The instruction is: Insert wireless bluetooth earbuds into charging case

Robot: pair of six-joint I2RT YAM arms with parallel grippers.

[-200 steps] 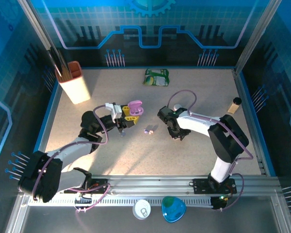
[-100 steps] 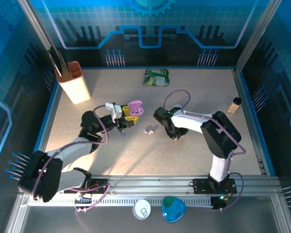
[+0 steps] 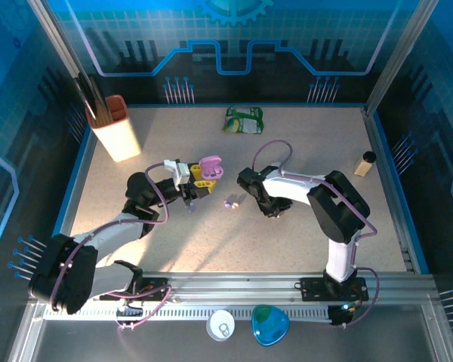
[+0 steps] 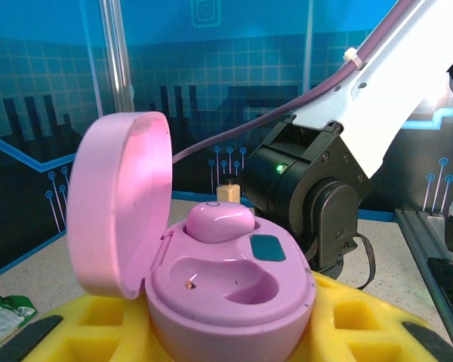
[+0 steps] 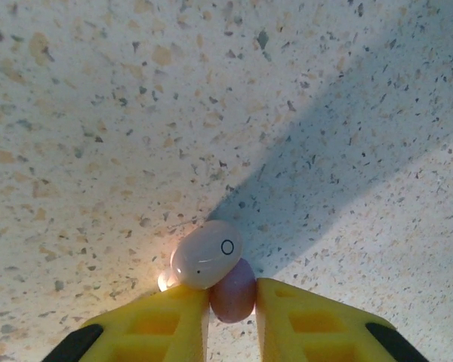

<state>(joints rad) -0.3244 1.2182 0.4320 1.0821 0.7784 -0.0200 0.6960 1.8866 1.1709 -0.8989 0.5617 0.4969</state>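
Jaws of the right gripper clench a pinkish earbud near the table's middle, touching a ring-marked pale earbud. Left gripper grasps the open charging case, third earbud inside.

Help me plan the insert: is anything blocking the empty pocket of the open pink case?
Nothing visible does. The pink case has its lid standing open, its near pocket lies bare, and a seated earbud fills only the far one.

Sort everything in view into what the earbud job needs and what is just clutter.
Job: pink charging case, seated earbud, white earbud, pink earbud.
Clutter: green packet, stick holder, small bottle, white disc, blue-green piece.
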